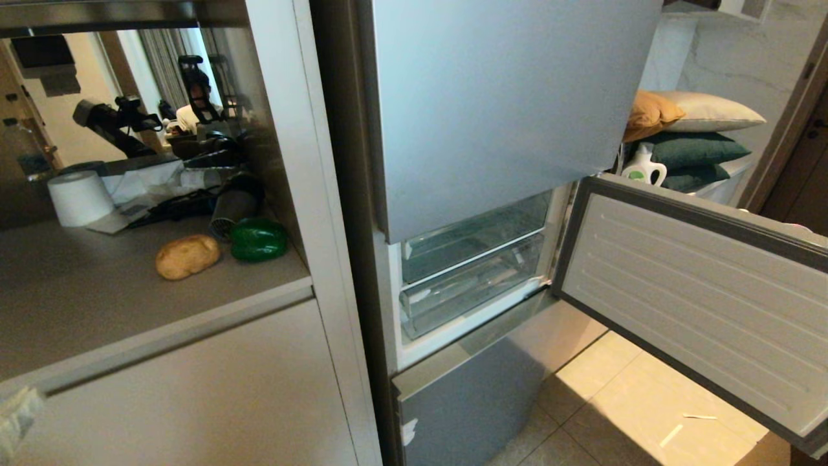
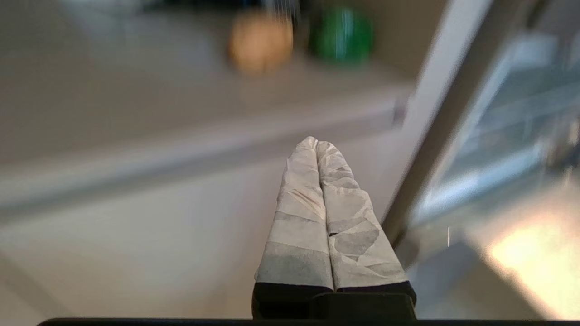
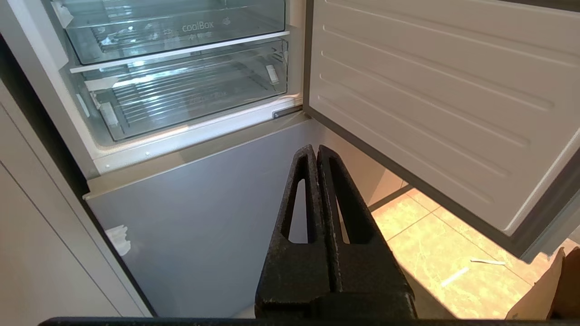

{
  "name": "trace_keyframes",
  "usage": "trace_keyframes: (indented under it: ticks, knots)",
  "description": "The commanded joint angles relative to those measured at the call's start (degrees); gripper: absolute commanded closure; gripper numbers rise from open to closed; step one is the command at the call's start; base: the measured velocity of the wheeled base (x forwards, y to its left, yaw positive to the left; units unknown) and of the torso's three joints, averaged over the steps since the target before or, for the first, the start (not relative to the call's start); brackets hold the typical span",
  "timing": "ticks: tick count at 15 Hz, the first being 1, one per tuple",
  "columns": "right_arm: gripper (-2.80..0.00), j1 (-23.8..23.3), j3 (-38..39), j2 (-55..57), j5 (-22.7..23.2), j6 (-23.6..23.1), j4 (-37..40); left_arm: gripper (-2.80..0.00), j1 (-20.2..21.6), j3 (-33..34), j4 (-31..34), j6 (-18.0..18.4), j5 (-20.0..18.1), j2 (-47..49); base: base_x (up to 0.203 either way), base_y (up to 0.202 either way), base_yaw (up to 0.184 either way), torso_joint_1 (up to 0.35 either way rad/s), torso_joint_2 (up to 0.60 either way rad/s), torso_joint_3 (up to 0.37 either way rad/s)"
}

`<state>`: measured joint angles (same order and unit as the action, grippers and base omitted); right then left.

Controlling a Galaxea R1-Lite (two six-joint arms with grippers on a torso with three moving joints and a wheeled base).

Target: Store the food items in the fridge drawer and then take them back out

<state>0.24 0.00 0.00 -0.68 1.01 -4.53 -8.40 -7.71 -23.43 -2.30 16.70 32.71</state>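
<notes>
Grey counter (image 1: 97,285) (potato (image 1: 187,256), pepper (image 1: 259,240)), tiled floor (image 1: 614,401)

A grey-brown countertop (image 1: 97,291) at left carries the potato (image 1: 187,256) with the green bell pepper (image 1: 259,240) just to its right. Farther back, at far left, stands a white paper roll (image 1: 79,197) beside dark clutter.

Potato (image 1: 187,256) just left of pepper (image 1: 259,240) on counter (image 1: 97,304), fridge drawer (image 1: 472,291) w/ open door (image 1: 698,291) to right.
</notes>
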Motion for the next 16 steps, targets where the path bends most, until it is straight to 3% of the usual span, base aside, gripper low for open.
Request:
trace_keyframes:
  ticks: [1, 2, 3, 4, 7, 9, 11, 12, 13, 14, 16]
  knots:
    - [0.00, 0.0, 1.8, -0.1, 0.0, 0.0, 0.0, 0.00, 1.3, 2.4, 16.7, 0.8, -2.3, -15.7, 0.000, 0.000, 0.000, 0.000, 0.00, 0.000]
    - [0.00, 0.0, 1.8, -0.1, 0.0, 0.0, 0.0, 0.00, 1.5, 3.4, 20.0, 1.4, -4.3, -16.9, 0.000, 0.000, 0.000, 0.000, 0.00, 0.000]
    - [0.00, 0.0, 1.8, -0.1, 0.0, 0.0, 0.0, 0.00, 1.8, 4.3, 24.0, 2.6, -9.0, -16.5, 0.000, 0.000, 0.000, 0.000, 0.00, 0.000]
    - [0.00, 0.0, 1.8, -0.1, 0.0, 0.0, 0.0, 0.00, 2.3, 4.2, 27.0, 3.9, -10.4, -15.1, 0.000, 0.000, 0.000, 0.000, 0.00, 0.000]
    - [0.00, 0.0, 1.8, -0.1, 0.0, 0.0, 0.0, 0.00, 7.5, 3.8, 28.0, 4.6, -8.4, -15.3, 0.000, 0.000, 0.000, 0.000, 0.00, 0.000]
    - [0.00, 0.0, 1.8, -0.1, 0.0, 0.0, 0.0, 0.00, 8.7, 3.7, 28.2, 6.3, -9.0, -20.8, 0.000, 0.000, 0.000, 0.000, 0.00, 0.000]
    - [0.00, 0.0, 1.8, -0.1, 0.1, -0.2, 0.0, 0.00, 8.3, 4.4, 28.6, 8.9, -15.8, -29.1, 0.000, 0.000, 0.000, 0.000, 0.00, 0.000]
    - [0.00, 0.0, 1.8, -0.1, 0.1, -0.1, 0.0, 0.00, 8.1, 4.9, 28.5, 9.4, -17.4, -32.1, 0.000, 0.000, 0.000, 0.000, 0.00, 0.000]
    - [0.00, 0.0, 1.8, -0.1, 0.1, -0.1, 0.0, 0.00, 8.0, 5.6, 28.0, 8.6, -18.2, -33.1, 0.000, 0.000, 0.000, 0.000, 0.00, 0.000]
    - [0.00, 0.0, 1.8, -0.1, 0.1, -0.1, 0.0, 0.00, 8.0, 6.3, 26.8, 5.4, -18.5, -32.7, 0.000, 0.000, 0.000, 0.000, 0.00, 0.000]
    - [0.00, 0.0, 1.8, -0.1, 0.0, 0.0, 0.0, 0.00, 8.0, 6.6, 26.2, 2.3, -16.3, -32.6, 0.000, 0.000, 0.000, 0.000, 0.00, 0.000]
